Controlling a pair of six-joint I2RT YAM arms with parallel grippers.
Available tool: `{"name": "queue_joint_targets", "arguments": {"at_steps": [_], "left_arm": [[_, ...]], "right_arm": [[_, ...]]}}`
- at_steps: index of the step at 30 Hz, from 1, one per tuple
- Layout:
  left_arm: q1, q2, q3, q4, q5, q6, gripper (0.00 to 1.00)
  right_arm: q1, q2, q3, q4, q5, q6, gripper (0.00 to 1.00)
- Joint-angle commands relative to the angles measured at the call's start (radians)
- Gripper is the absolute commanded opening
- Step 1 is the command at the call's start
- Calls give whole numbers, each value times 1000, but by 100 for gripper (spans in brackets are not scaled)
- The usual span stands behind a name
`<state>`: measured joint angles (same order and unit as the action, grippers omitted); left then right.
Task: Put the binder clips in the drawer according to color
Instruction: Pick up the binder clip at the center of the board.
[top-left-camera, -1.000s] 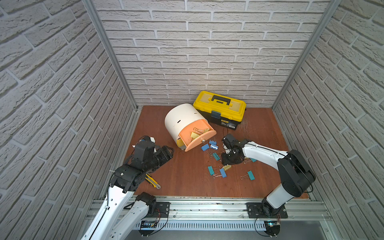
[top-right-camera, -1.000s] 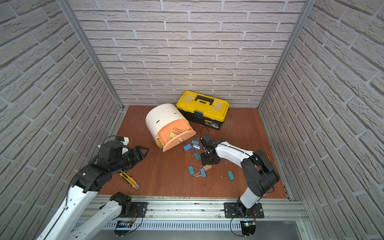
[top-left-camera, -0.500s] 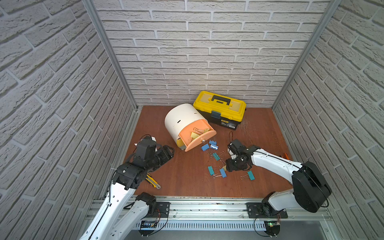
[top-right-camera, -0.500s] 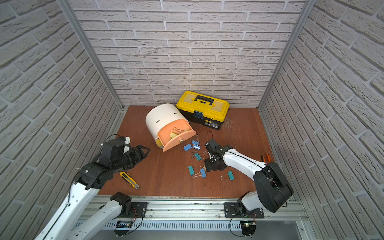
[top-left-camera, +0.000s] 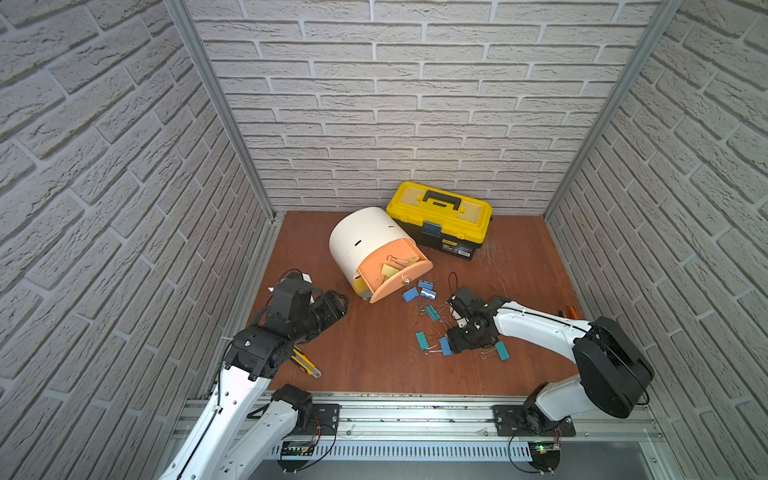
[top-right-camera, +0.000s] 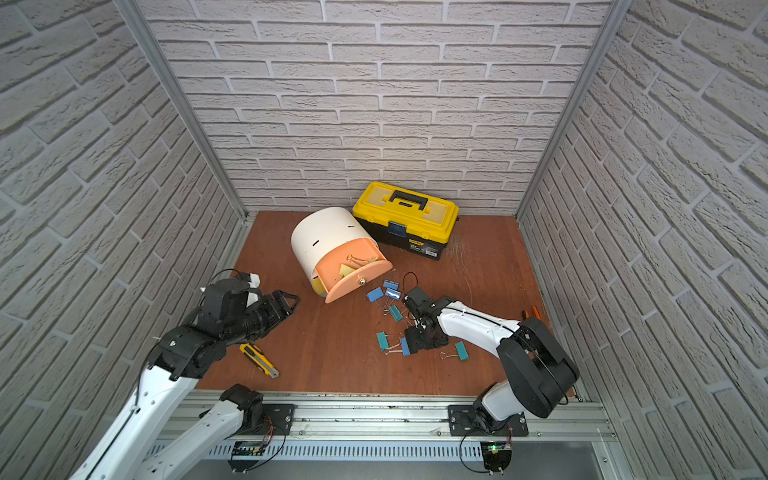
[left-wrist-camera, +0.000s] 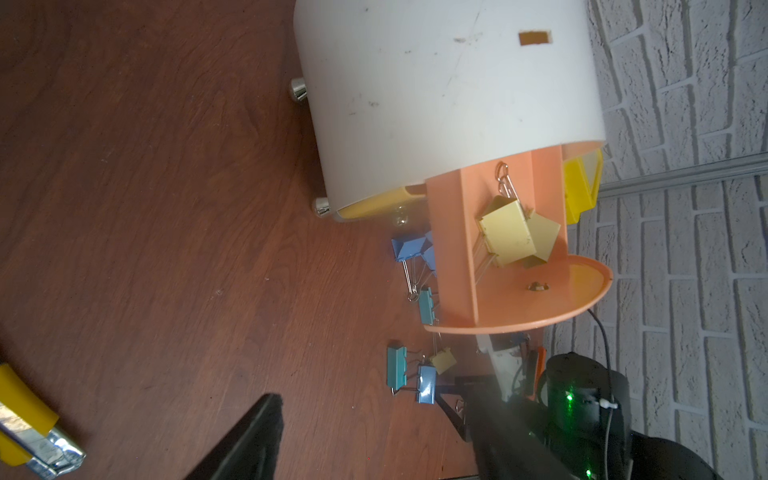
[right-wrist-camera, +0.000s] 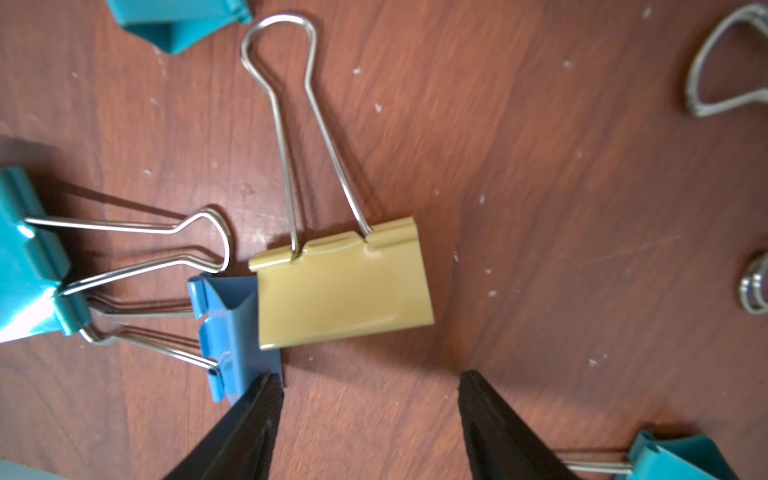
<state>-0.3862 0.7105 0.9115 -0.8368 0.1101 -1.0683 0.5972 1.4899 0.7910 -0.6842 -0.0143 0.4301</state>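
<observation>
Right now the right gripper (right-wrist-camera: 365, 374) is hovering low over the floor (right-wrist-camera: 540, 208), its fingers standing wide apart with nothing between them. A yellow clip (right-wrist-camera: 345, 291) is lying flat just ahead of the tips, touching a blue clip (right-wrist-camera: 232, 328) that is sitting just beside one finger. Other teal and blue clips (top-left-camera: 419, 293) are lying scattered between this gripper and the peach drawer (top-left-camera: 399, 270), which is standing pulled out with yellow ones (left-wrist-camera: 507, 237) inside. The left gripper (top-left-camera: 338, 305) is hanging well apart, near the knife (top-left-camera: 305, 363), fingers parted and empty.
</observation>
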Motion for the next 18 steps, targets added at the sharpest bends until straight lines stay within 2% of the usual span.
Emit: {"name": "queue_joint_targets", "arguments": {"at_steps": [1, 18], "left_arm": [[7, -8, 4, 28, -16, 1, 75], [7, -20, -2, 16, -18, -2, 75]], "right_arm": [[7, 19, 22, 20, 19, 4, 71], [3, 120, 114, 36, 56, -9, 70]]}}
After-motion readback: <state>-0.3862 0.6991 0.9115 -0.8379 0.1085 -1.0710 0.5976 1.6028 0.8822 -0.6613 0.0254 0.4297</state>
